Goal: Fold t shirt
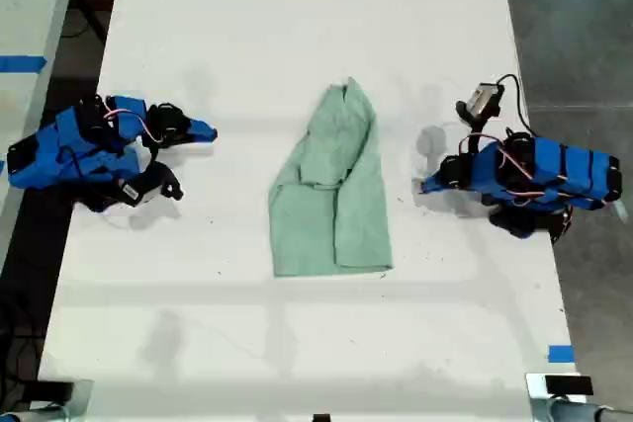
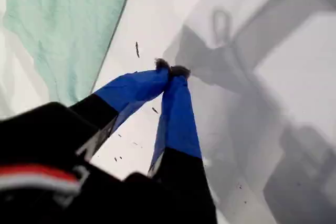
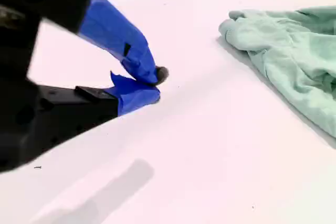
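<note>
At the exterior view's left, my second tool (image 1: 203, 131) lies low over the white table (image 1: 297, 7), pointing toward the middle. In the second wrist view its blue jaws (image 3: 155, 85) are drawn together at the tips with nothing between them, resting on or just above the bare tabletop and well apart from the cloth.

The shirt (image 1: 331, 195) lies in the middle of the table, between the two arms and touching neither. It is gathered into a long, wrinkled strip that is narrow and bunched at its far end and wider and squarer at its near end. The second wrist view shows the bunched end (image 3: 294, 56) rising in puffy folds from the table.

At the exterior view's right, my first tool (image 1: 427, 185) points toward the shirt's straight side edge and stops short of it. Its jaws (image 2: 172, 71) meet at the tips, closed on nothing, over a lightly specked patch of table, with the shirt (image 2: 63, 30) just beyond.
</note>
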You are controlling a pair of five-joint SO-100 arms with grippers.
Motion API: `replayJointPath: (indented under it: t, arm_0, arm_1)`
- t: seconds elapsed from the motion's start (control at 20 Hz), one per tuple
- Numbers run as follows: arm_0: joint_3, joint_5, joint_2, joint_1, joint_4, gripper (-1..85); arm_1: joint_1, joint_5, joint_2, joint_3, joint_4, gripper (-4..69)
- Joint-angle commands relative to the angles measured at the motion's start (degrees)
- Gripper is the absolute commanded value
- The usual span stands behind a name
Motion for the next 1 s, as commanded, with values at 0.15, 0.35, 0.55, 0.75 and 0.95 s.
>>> replayJointPath:
  t: [0.15,0.35,0.55,0.75,0.95]
  arm_0:
    - [-1.67,0.70,0.26,3.16,-0.88,0.0]
    - [-14.15,-1.85,-15.21,5.27,-0.26,-0.1]
    - [-33.05,-11.43,-47.64,16.17,-0.70,-0.1]
    - [-51.06,-20.48,-82.88,27.51,-5.19,-0.1]
    - [-85.96,-22.85,-120.06,34.01,0.35,21.0]
  arm_1:
    - [-0.70,0.70,0.70,1.67,0.00,0.9]
    - [-0.26,0.35,0.70,1.67,0.00,0.9]
    - [-0.26,0.26,0.70,1.67,0.00,0.9]
    - [-0.44,0.26,0.70,1.67,0.00,0.9]
    - [-0.53,0.35,0.70,1.67,0.00,0.9]
